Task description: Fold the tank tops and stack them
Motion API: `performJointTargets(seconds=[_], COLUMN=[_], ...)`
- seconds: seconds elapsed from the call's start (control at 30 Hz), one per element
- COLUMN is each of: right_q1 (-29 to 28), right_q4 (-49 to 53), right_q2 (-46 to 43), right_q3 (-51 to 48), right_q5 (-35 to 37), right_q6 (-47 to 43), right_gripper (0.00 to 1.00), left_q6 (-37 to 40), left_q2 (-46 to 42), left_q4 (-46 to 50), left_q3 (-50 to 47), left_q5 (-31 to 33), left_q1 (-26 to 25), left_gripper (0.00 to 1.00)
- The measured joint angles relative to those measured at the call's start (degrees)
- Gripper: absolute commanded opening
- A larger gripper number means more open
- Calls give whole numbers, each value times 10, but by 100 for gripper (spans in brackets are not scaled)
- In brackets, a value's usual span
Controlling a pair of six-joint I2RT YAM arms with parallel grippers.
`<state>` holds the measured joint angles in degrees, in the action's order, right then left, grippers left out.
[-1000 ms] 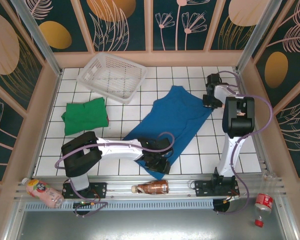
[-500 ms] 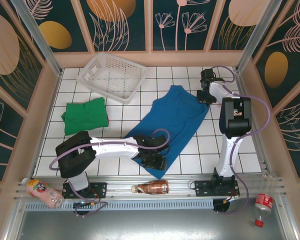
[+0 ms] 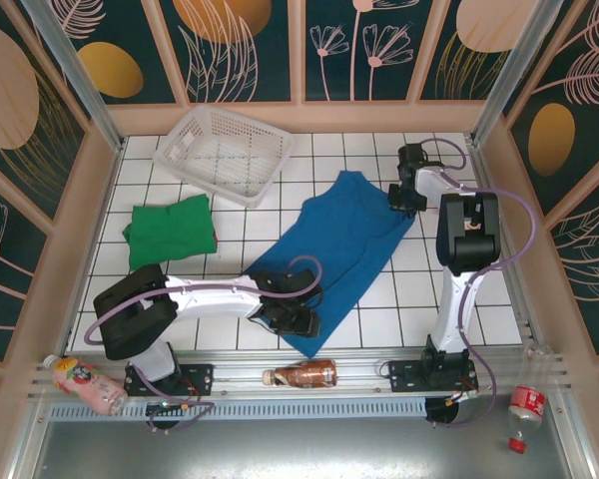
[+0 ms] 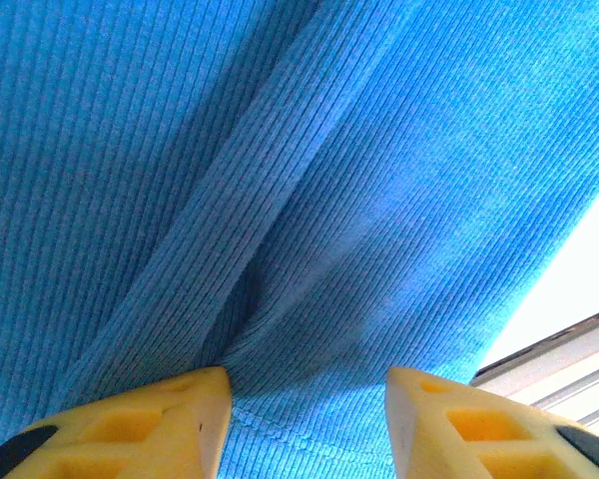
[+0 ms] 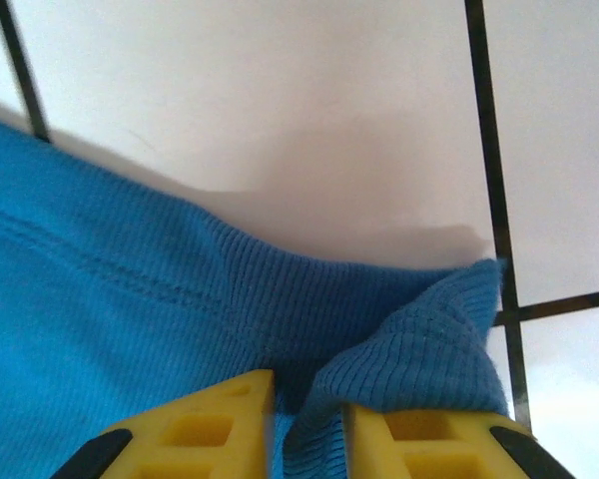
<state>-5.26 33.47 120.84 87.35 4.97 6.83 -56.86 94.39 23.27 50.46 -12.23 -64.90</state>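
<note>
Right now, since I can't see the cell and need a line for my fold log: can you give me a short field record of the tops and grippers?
blue tank top: spread out, mid-table
green tank top: folded, left side
left gripper: jaws apart, on the blue tank top's near corner
right gripper: pinching a fold at its far right edge
basket: far left of table

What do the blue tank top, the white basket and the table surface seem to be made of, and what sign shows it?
Blue tank top: ribbed knit cloth, matte; fine parallel ribs and a stitched hem show close up. White basket: probably moulded plastic; rigid lattice walls. Table surface: looks like smooth white tile with dark grout lines, though it could be a printed sheet.
</note>
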Motion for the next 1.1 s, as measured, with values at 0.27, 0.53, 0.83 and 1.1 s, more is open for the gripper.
performJointTargets(seconds=[0.27, 0.53, 0.83, 1.1], right_q1=[16, 32, 29, 30], right_q4=[-5, 1, 30, 45], right_q2=[5, 18, -13, -91], right_q3=[4, 31, 26, 7], right_q5=[37, 3, -24, -26], right_q6=[12, 26, 30, 29], right_gripper=[30, 36, 39, 40], left_q6=[-6, -5, -4, -5], left_q2=[-16, -6, 2, 0], left_q4=[-40, -46, -27, 49], left_q3=[-30, -23, -3, 30], left_q5=[-11, -29, -36, -27], left_q1=[3, 3, 3, 2], left_gripper=[46, 47, 49, 52])
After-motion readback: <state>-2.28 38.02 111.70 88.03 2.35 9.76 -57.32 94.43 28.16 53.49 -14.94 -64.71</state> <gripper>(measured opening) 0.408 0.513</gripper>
